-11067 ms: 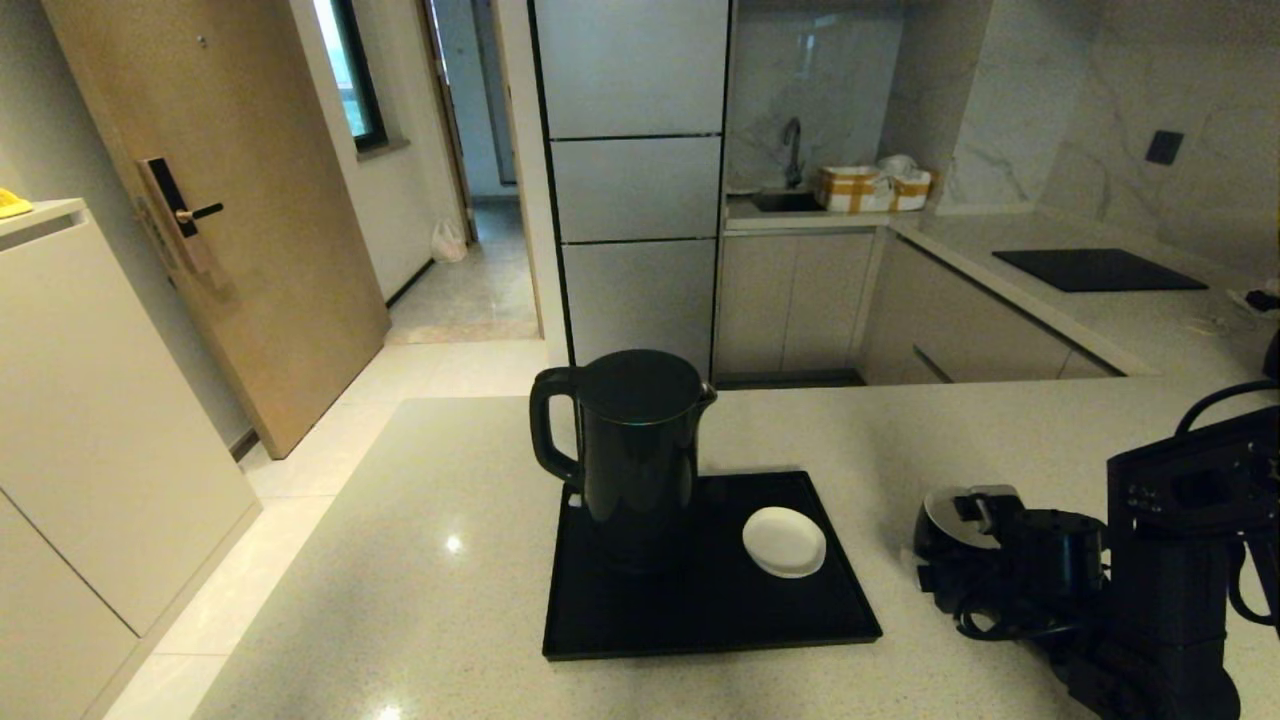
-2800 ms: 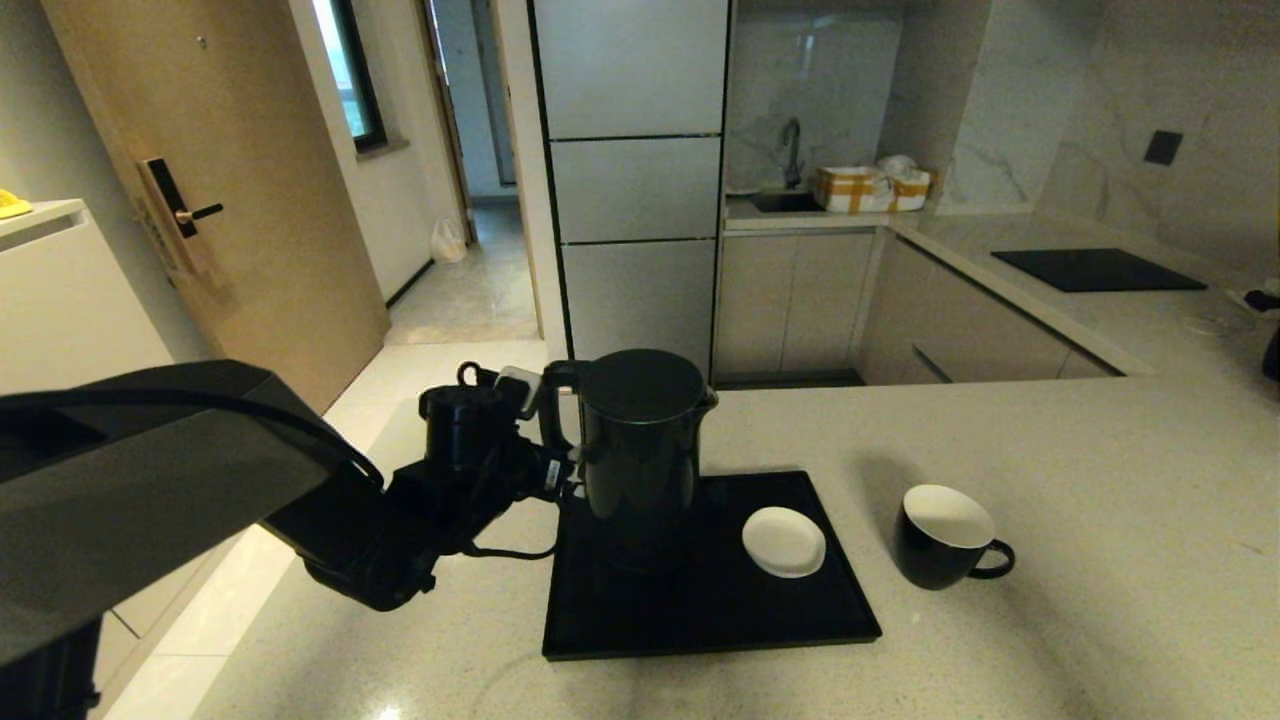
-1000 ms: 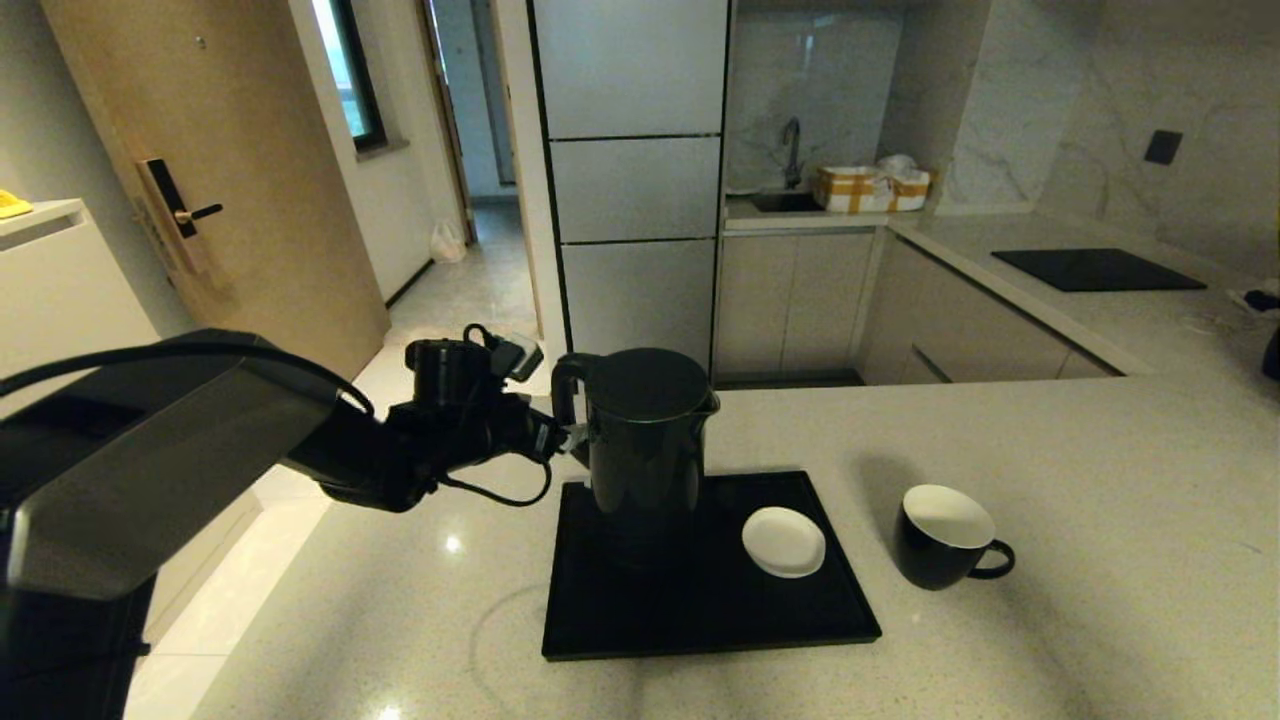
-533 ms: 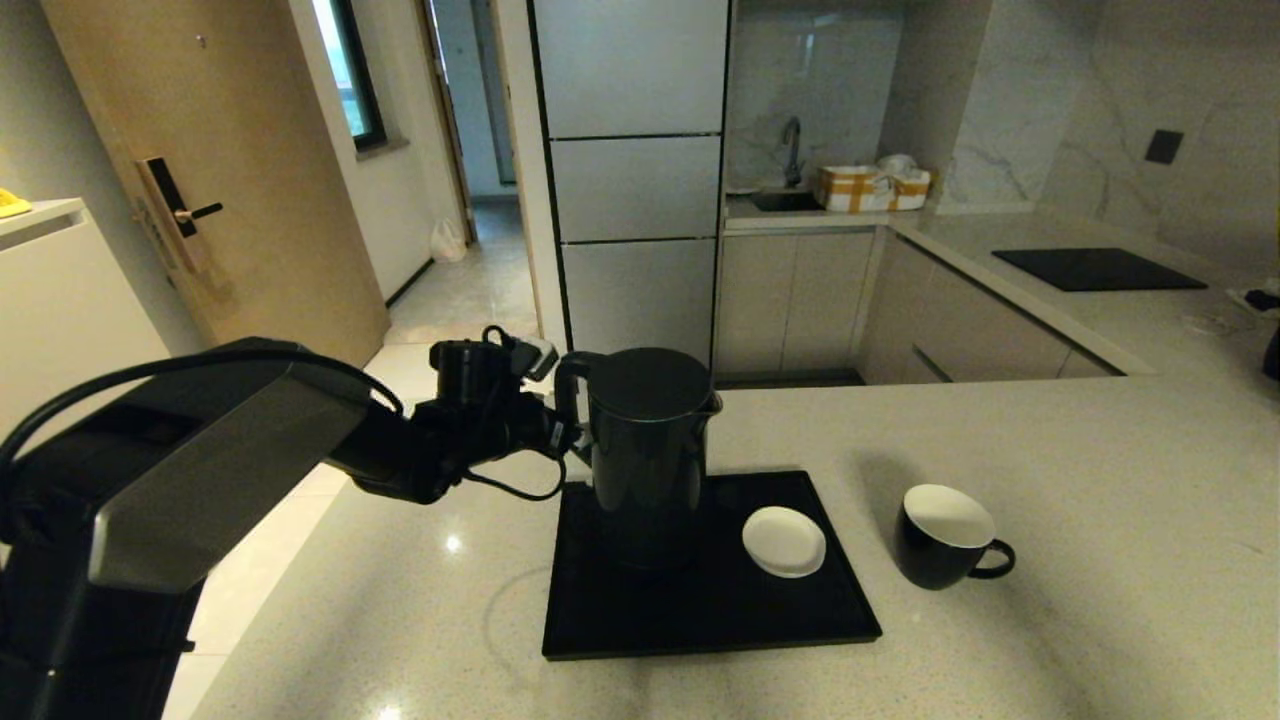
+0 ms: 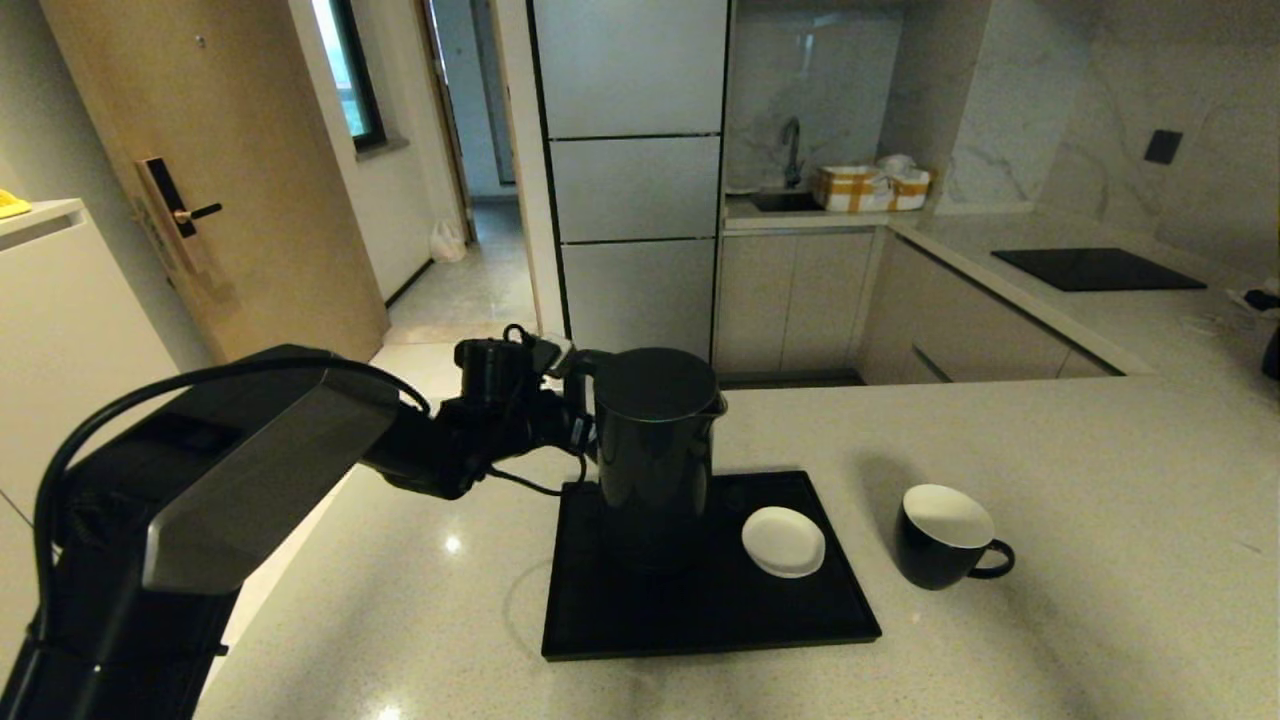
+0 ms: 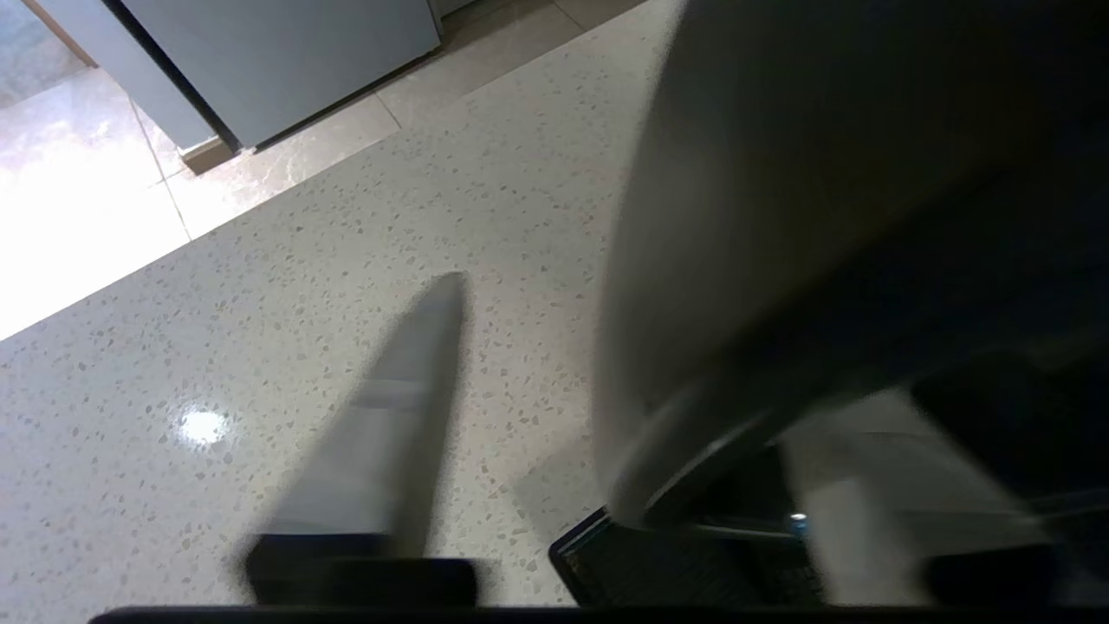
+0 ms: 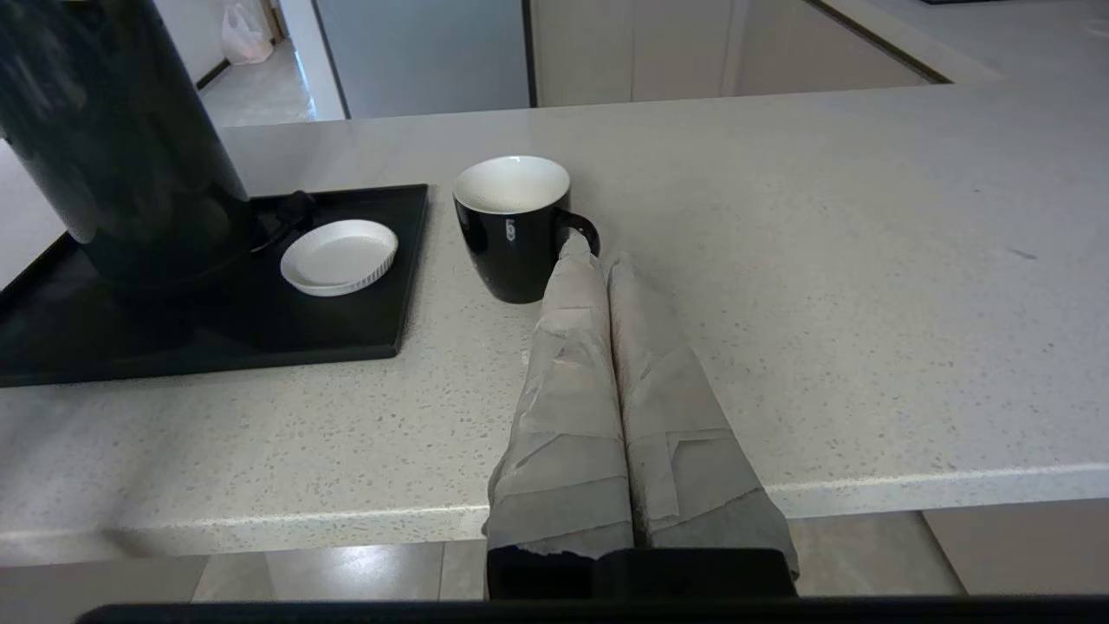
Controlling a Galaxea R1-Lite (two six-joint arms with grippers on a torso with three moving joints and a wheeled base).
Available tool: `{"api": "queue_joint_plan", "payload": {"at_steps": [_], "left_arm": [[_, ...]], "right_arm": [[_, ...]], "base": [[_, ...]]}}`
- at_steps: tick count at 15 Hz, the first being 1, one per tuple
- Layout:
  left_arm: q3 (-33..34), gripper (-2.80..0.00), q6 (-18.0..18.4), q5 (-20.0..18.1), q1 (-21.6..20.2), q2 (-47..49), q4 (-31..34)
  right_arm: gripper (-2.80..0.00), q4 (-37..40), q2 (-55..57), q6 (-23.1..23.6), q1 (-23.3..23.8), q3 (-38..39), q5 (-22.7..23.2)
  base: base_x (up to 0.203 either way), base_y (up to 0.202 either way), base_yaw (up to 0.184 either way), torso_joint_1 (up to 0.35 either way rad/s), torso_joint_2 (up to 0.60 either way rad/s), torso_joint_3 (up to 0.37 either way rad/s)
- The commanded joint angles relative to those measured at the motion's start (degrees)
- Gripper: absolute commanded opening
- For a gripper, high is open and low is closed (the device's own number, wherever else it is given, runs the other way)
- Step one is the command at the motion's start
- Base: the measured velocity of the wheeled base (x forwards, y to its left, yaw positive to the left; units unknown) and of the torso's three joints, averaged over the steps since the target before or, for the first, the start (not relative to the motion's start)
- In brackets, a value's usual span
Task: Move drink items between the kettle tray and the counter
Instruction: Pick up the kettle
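Note:
The tall black kettle (image 5: 655, 450) stands on the back left of the black tray (image 5: 700, 620). My left gripper (image 5: 580, 425) is closing on the kettle's handle, which the gripper hides; one of its fingers (image 6: 390, 433) shows beside the kettle body. On the counter (image 5: 1050, 450), right of the tray, the black cup (image 5: 945, 550) with its white inside stands upright. My right gripper (image 7: 593, 251) is shut and empty, back near the counter's front edge, pointing toward the cup (image 7: 515, 225).
A small white saucer (image 5: 783, 541) lies on the tray's right half. A black cooktop panel (image 5: 1098, 269) sits on the far right worktop. The counter's left edge drops to the floor (image 5: 470, 300) beside my left arm.
In the last second my left gripper has nudged the kettle slightly rightward. The cup, saucer and tray have stayed put.

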State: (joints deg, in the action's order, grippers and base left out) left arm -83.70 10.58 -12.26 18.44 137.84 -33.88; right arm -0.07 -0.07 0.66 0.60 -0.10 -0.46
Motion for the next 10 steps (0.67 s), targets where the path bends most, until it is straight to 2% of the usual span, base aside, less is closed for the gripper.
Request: {"api": "queue_joint_plan", "payload": {"at_steps": [1, 7, 10], "left_arm": [[-0.06, -2.8, 0.05, -0.05, 0.44, -0.11, -0.31], [0.79, -2.8, 0.03, -0.05, 0.46, -0.49, -0.68], [4.72, -2.8, -0.04, -0.03, 0.46, -2.95, -1.31]], "right_arm": [[-2.8, -0.01, -0.01, 0.04, 0.02, 0.01, 0.02], [-2.8, -0.01, -0.1, 0.04, 0.02, 0.01, 0.02], [-2.8, -0.01, -0.01, 0.04, 0.02, 0.01, 0.02]], "base": [[0.0, 0.0, 0.0, 0.0, 0.0, 0.0], [0.0, 0.0, 0.0, 0.0, 0.0, 0.0], [0.0, 0.0, 0.0, 0.0, 0.0, 0.0]]}}
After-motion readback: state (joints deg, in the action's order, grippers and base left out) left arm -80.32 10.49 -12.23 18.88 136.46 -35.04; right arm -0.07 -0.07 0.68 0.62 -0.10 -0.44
